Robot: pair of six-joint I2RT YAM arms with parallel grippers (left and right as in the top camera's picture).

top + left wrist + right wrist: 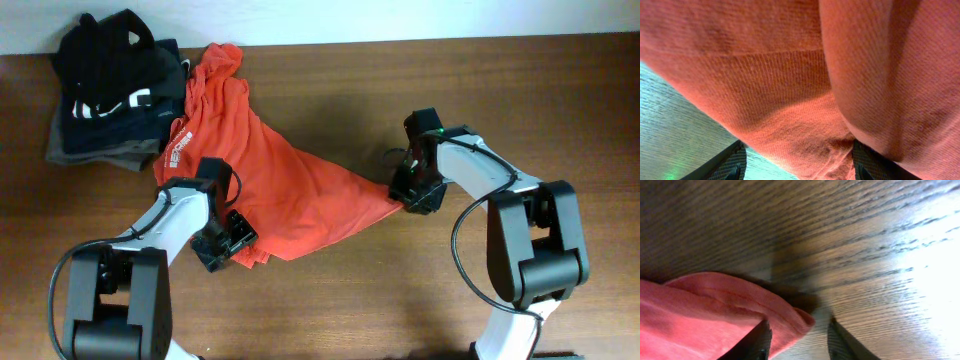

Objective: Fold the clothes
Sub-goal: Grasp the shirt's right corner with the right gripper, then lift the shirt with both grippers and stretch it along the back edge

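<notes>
The orange-red T-shirt (270, 185) lies crumpled on the wooden table, stretched from the back left to a point at the middle right. Its white chest logo (178, 147) shows near its left edge. My left gripper (226, 240) is at the shirt's front-left hem. In the left wrist view its fingers (797, 167) stand wide apart with shirt cloth (805, 90) bunched between them. My right gripper (412, 196) is at the shirt's right tip. In the right wrist view its fingers (799, 342) are open around the shirt's hem corner (790, 317), with a gap to the right finger.
A stack of folded black, navy and grey garments (110, 95) sits at the table's back left, touching the shirt's upper end. Bare wooden tabletop (400, 290) lies in front and to the right. The table's far edge (420, 40) meets a white wall.
</notes>
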